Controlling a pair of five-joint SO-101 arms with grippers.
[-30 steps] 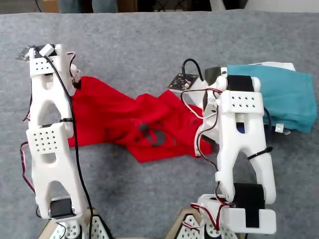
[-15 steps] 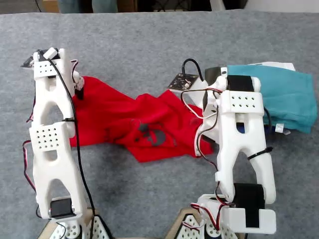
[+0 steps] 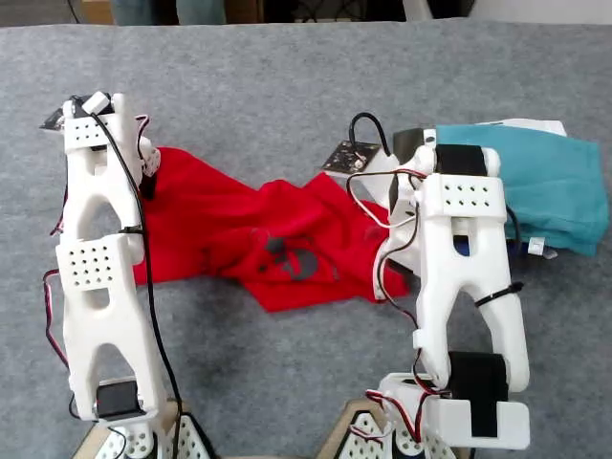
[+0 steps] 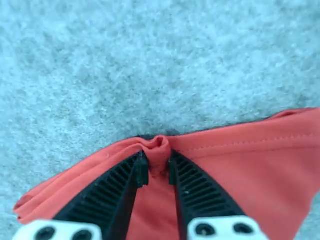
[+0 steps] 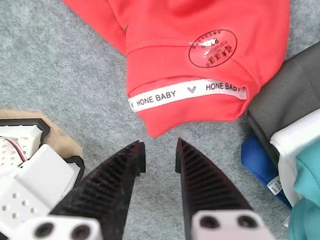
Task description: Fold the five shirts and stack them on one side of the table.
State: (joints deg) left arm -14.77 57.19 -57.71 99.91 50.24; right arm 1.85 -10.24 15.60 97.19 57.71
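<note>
A crumpled red shirt (image 3: 239,229) lies across the middle of the grey table (image 3: 287,86). My left gripper (image 3: 148,177) is at the shirt's left edge. In the left wrist view, the left gripper (image 4: 156,167) is shut on a small fold of the red shirt's hem (image 4: 159,146). My right gripper (image 5: 159,150) hovers open over bare table just short of the red shirt's collar (image 5: 190,92), nothing between its fingers. In the high view the right arm (image 3: 464,249) covers the shirt's right end.
Folded shirts are stacked at the right side, a teal one (image 3: 535,186) on top. In the right wrist view the stack's grey (image 5: 285,95), white (image 5: 295,140) and blue (image 5: 255,155) layers lie close beside the collar. An arm base (image 5: 35,150) is nearby.
The left arm shifted slightly toward the shirt's left edge, and its gripper settled on the fabric. The right arm and the shirts have not moved.
</note>
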